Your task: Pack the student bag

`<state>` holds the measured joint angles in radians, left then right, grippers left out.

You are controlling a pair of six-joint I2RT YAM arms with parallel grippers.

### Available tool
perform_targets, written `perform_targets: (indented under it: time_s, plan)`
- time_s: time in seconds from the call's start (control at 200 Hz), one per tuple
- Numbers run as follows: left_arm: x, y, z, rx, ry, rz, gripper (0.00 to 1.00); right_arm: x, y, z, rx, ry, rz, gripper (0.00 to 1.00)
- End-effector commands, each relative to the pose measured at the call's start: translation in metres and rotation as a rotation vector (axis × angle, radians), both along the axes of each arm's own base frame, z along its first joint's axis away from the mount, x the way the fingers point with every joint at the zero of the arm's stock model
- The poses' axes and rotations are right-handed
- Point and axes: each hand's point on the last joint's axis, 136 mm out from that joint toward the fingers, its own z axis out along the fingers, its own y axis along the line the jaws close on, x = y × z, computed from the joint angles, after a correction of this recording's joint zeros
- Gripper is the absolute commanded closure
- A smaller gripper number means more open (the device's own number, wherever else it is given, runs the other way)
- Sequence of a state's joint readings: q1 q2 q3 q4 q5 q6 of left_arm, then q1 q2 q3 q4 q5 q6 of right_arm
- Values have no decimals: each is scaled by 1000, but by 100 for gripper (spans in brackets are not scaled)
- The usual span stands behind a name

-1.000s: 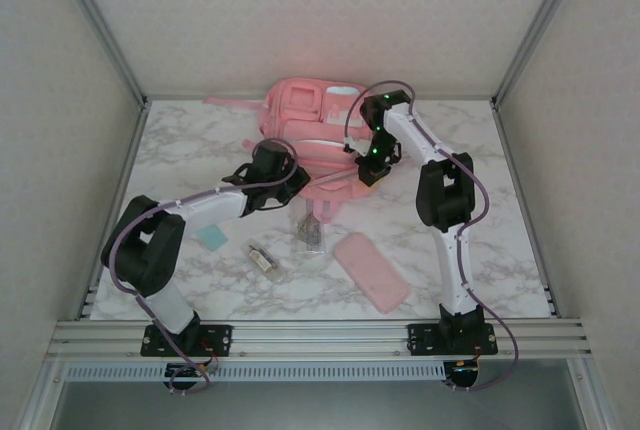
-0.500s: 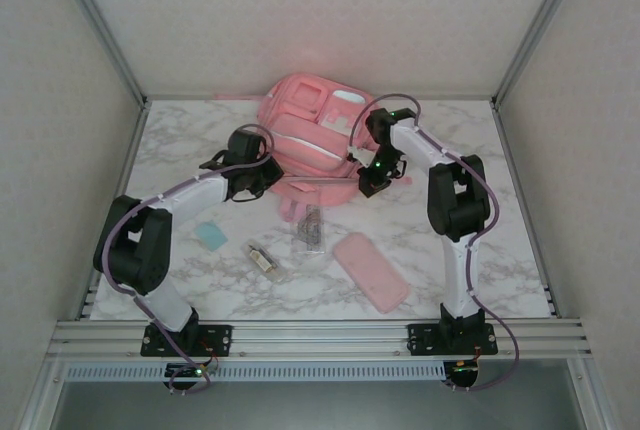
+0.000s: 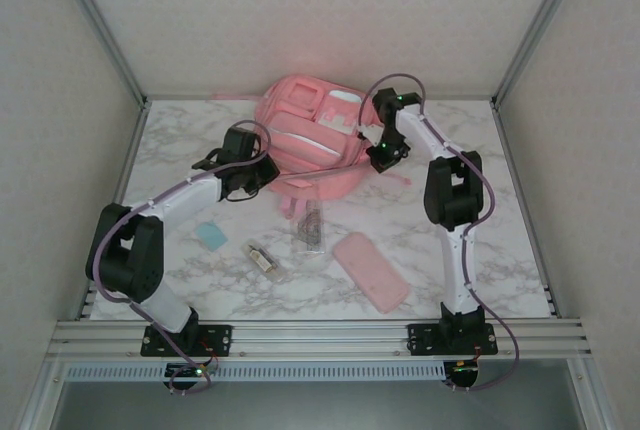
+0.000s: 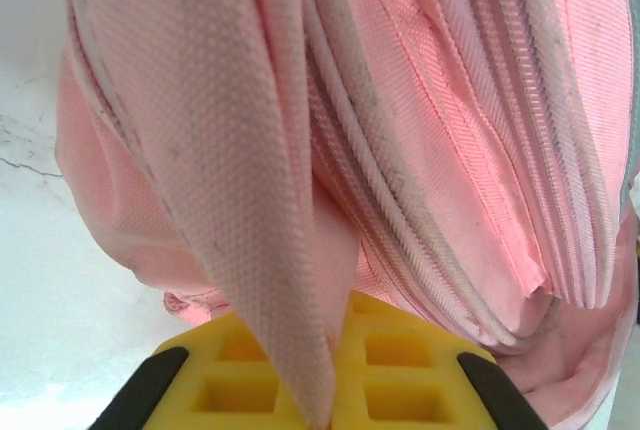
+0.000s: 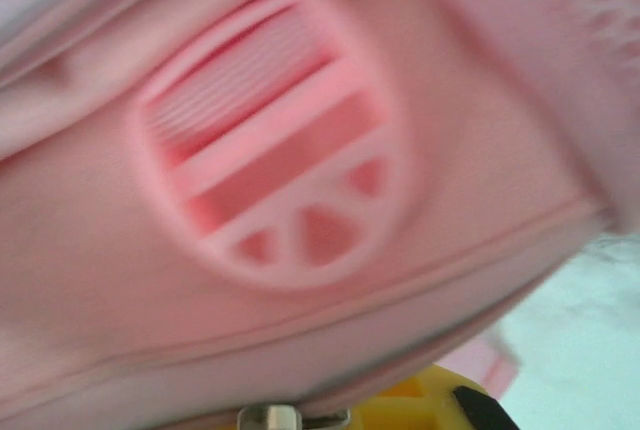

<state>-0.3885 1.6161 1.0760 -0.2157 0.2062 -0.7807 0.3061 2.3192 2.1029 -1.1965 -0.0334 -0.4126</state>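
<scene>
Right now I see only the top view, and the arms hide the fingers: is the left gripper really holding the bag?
Observer: Yes; the left wrist view shows a fold of the student bag pinched between the yellow pads of the left gripper.
Operator: And the right?
Observer: The right gripper is shut against the bag; its blurred wrist view shows a round patch and a small metal piece by its finger. What it grips, I cannot tell.

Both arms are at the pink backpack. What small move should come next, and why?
Probably lift the left tool slightly, drawing up the fold of the student bag pinched between its yellow pads. The right tool sits shut at the bag's other side, and the pink pencil case lies outside on the table, so the bag likely needs opening.
</scene>
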Motion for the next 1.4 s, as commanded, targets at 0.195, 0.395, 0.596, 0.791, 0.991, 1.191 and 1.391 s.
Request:
perform_targets:
  time_s: [0.195,0.395,0.596,0.791,0.991,1.191,1.391]
  plan:
    - [3,29,48,43,-110,-1,100,74,-45,-5,-123,-144,-143,100]
    - [-6,28,52,20,-110,-34,100,92,-56,-6,-119,-204,-272,100]
    - [-7,20,50,-12,-101,-71,100,98,-26,11,84,-241,-340,100]
    - [-7,14,54,-31,-100,-101,100,98,-10,34,201,-264,-351,97]
    - [-3,10,57,-53,-111,-108,100,73,0,60,307,-259,-352,69]
    - [-2,9,54,-41,-105,-127,100,48,-2,80,360,-283,-425,57]
    - [-6,15,45,12,-86,-143,100,63,16,81,560,-274,-638,48]
